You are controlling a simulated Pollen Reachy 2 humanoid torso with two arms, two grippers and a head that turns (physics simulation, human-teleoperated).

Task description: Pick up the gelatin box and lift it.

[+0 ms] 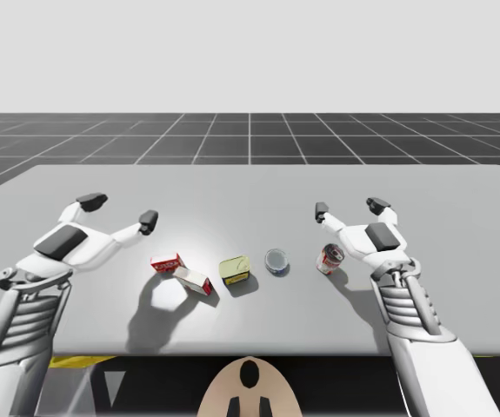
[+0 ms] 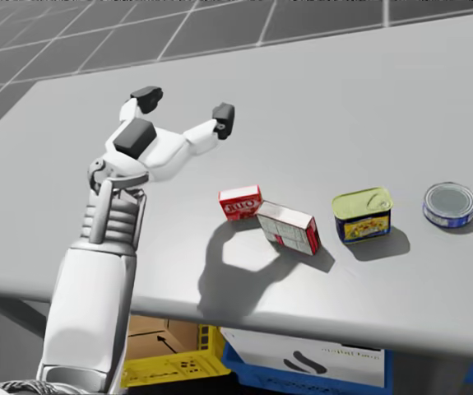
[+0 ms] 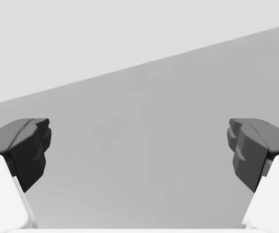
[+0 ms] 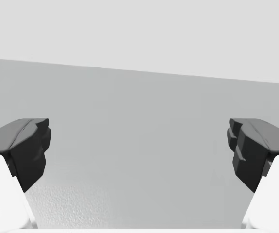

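Observation:
A small red box (image 1: 166, 262) (image 2: 240, 202) lies on the grey table (image 1: 250, 191), touching a longer red-and-white box (image 1: 193, 281) (image 2: 288, 227) at its near right. My left gripper (image 1: 121, 211) (image 2: 185, 108) hovers open, above and to the far left of the red box, with nothing between its fingers. In the left wrist view the left gripper (image 3: 139, 150) looks along bare table. My right gripper (image 1: 349, 208) (image 4: 139, 150) is open too, over the table's right half, well away from both boxes.
A squat yellow-green can (image 1: 236, 268) (image 2: 362, 215), a flat blue can (image 1: 276, 261) (image 2: 449, 203) and a red-and-white can (image 1: 330, 258) stand in a row right of the boxes, the last beside my right wrist. Crates (image 2: 302, 362) sit under the table's front edge.

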